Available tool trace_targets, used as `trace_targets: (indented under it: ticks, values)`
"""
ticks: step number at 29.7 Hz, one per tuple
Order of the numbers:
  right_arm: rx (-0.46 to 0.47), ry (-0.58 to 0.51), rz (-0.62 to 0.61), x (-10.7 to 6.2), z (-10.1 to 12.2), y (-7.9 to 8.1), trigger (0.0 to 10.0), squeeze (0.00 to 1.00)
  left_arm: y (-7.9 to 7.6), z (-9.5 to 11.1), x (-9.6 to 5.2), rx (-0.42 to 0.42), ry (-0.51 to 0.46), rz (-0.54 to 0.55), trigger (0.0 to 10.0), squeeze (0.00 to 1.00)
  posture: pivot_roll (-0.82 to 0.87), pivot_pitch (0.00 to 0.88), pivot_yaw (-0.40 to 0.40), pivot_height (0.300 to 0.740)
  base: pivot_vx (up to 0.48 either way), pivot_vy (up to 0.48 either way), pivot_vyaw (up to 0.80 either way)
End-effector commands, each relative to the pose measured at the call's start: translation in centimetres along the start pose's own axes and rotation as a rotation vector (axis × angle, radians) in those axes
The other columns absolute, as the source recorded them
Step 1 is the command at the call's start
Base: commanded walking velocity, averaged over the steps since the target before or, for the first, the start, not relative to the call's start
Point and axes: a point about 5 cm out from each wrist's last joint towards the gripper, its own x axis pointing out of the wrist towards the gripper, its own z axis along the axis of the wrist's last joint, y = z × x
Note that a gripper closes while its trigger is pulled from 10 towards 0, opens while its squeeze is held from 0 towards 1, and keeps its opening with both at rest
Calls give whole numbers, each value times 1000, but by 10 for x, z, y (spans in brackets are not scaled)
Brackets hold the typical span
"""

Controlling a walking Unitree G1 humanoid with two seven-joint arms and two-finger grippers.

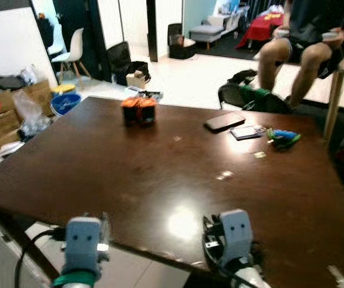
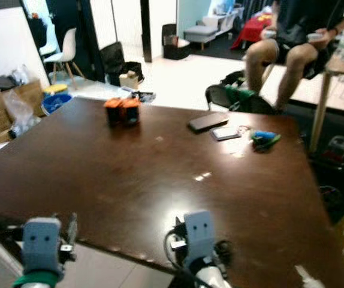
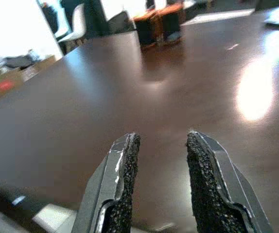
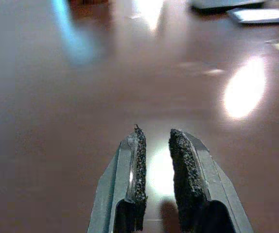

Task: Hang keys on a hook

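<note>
A small blue and green bunch, which looks like the keys (image 1: 283,137), lies at the far right of the dark brown table (image 1: 130,174). I cannot make out a hook. My left gripper (image 3: 161,138) hovers low over the table's near left edge, open, with nothing between its fingers. Over the near edge right of centre, my right gripper (image 4: 155,132) is held low with only a narrow gap between its fingers (image 4: 182,145), and it is empty. Both wrists (image 1: 83,240) (image 1: 235,231) sit at the near edge, far from the keys.
Two orange and black blocks (image 1: 139,111) stand at the table's far left of centre. A dark phone (image 1: 225,121) and a flat card (image 1: 245,132) lie beside the keys. A person (image 1: 304,36) sits beyond the far right corner. Boxes (image 1: 4,114) and a white chair (image 1: 70,54) stand to the left.
</note>
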Motion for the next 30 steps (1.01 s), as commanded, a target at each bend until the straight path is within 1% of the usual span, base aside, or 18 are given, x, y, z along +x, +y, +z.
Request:
trace_targets:
  ticks: [1, 12, 14, 16, 24, 28, 30]
  values:
    - [17, 17, 18, -1, -4, 7, 10000, 0, 7, -5, -2, 23, 23, 17, 10000, 0, -160, 33, 111, 740, 0, -349, 0]
    - [19, 17, 18, -1, -4, 7, 10000, 0, 8, -4, -3, 30, 20, 22, 10000, 0, -160, 33, 111, 740, 0, -334, 0]
    - [19, 17, 18, -1, -4, 7, 10000, 0, 9, -4, -3, 18, 21, 36, 10000, 0, -160, 33, 111, 740, 0, 0, 0]
    - [19, 17, 17, -1, -4, 7, 10000, 0, 11, -5, -3, 9, 21, 55, 10000, 0, -160, 33, 111, 740, 0, 480, 0]
    - [21, 18, 17, -1, -4, 7, 10000, 0, 10, -4, -3, 16, 14, 46, 10000, 0, -160, 33, 111, 740, 0, 480, 0]
    - [21, 19, 17, -1, -4, 7, 10000, 0, 10, -3, -3, 36, 9, 43, 10000, 0, -160, 36, 114, 740, 0, 456, 0]
    - [22, 20, 17, 0, -4, 7, 10000, 0, 8, -4, -2, 42, 15, 27, 10000, 0, -160, 36, 114, 740, 0, 0, 0]
